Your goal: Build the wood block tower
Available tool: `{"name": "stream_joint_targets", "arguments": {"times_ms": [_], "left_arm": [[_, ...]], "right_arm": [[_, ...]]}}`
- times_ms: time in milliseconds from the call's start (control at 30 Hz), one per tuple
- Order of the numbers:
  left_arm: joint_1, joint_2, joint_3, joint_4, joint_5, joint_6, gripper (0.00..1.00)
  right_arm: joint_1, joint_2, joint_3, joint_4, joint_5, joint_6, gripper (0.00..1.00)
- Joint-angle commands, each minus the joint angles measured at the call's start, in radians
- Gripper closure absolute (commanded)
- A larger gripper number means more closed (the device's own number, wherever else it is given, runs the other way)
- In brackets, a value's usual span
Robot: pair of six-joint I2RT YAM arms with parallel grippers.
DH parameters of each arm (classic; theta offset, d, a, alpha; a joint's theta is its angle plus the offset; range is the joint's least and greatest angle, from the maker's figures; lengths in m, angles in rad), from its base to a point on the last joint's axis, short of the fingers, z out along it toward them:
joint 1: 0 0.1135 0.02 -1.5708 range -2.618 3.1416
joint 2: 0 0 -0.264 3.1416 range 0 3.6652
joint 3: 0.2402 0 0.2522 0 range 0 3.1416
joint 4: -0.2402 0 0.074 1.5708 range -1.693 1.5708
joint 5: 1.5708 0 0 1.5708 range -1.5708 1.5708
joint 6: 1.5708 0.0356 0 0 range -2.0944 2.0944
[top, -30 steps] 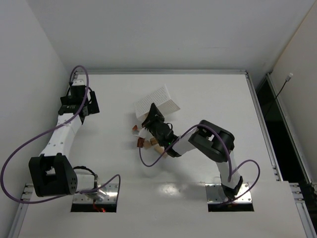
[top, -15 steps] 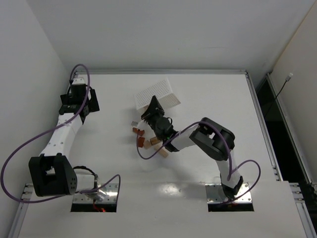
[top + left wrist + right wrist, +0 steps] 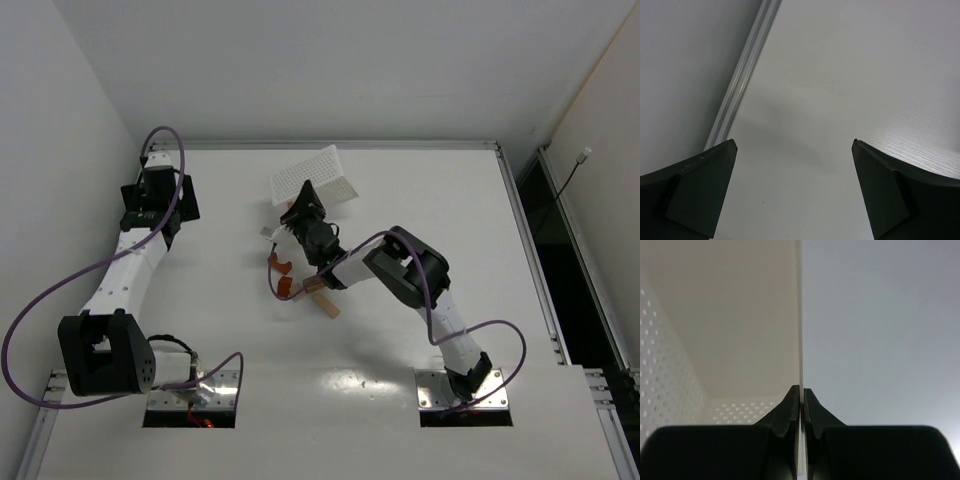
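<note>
Several small wood blocks lie loose on the table in the top view: a reddish-orange arch (image 3: 276, 265), a reddish-orange piece (image 3: 285, 288), a pale tan piece (image 3: 310, 290) and a long tan block (image 3: 329, 306). No stacked tower shows. My right gripper (image 3: 301, 208) (image 3: 801, 389) is shut on the thin side wall of the white perforated box (image 3: 316, 184) (image 3: 740, 325), just beyond the blocks. My left gripper (image 3: 160, 192) (image 3: 794, 142) is open and empty over bare table at the far left, well away from the blocks.
A metal rail (image 3: 742, 80) runs along the table's left edge beside my left gripper. The right arm's purple cable (image 3: 290, 300) loops over the blocks. White walls close in the table at the back and left.
My right gripper has moved toward the back of the table, taking the white box with it. More blocks now lie uncovered on the table. The left arm has barely moved.
</note>
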Motion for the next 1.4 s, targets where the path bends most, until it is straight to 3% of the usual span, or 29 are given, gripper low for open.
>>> {"name": "stream_joint_targets", "arguments": {"times_ms": [0,167,533,733,800,867,900,1133,1267,1300,1367], "left_arm": [[-0.007,-0.023,0.002,0.048,-0.027,0.009,0.00],[-0.007,-0.023,-0.007,0.070,-0.027,0.009,0.00],[-0.007,0.017,0.011,0.070,-0.007,-0.010,0.00],[-0.007,0.029,0.026,0.070,-0.007,-0.010,0.00],[-0.007,0.040,0.035,0.079,-0.007,-0.010,0.00],[-0.007,0.049,0.046,0.079,-0.007,-0.010,0.00],[-0.007,0.049,0.046,0.079,-0.007,-0.010,0.00],[-0.007,0.060,0.048,0.059,0.004,-0.019,0.00],[-0.007,0.060,0.066,0.059,0.004,-0.019,0.00],[-0.018,0.060,0.080,0.047,0.004,-0.019,0.00],[-0.018,0.060,0.095,0.034,0.013,-0.010,0.00]], "right_arm": [[0.002,0.020,0.100,0.546,0.010,-0.029,1.00],[0.011,-0.003,0.014,0.546,-0.004,-0.029,1.00],[0.032,-0.083,-0.012,0.546,-0.019,-0.019,1.00],[0.054,-0.083,0.129,0.546,0.003,-0.038,1.00],[0.054,-0.092,0.087,0.546,-0.051,-0.038,1.00],[0.069,-0.092,0.088,0.546,0.009,-0.038,1.00],[0.069,-0.092,0.047,0.546,-0.050,-0.038,1.00],[0.034,-0.083,0.158,0.512,0.094,-0.015,1.00],[-0.047,-0.149,0.313,0.244,0.317,0.155,1.00],[-0.070,-0.161,0.394,0.152,0.455,0.222,1.00],[-0.133,-0.242,0.441,-0.307,0.589,0.555,1.00]]}}
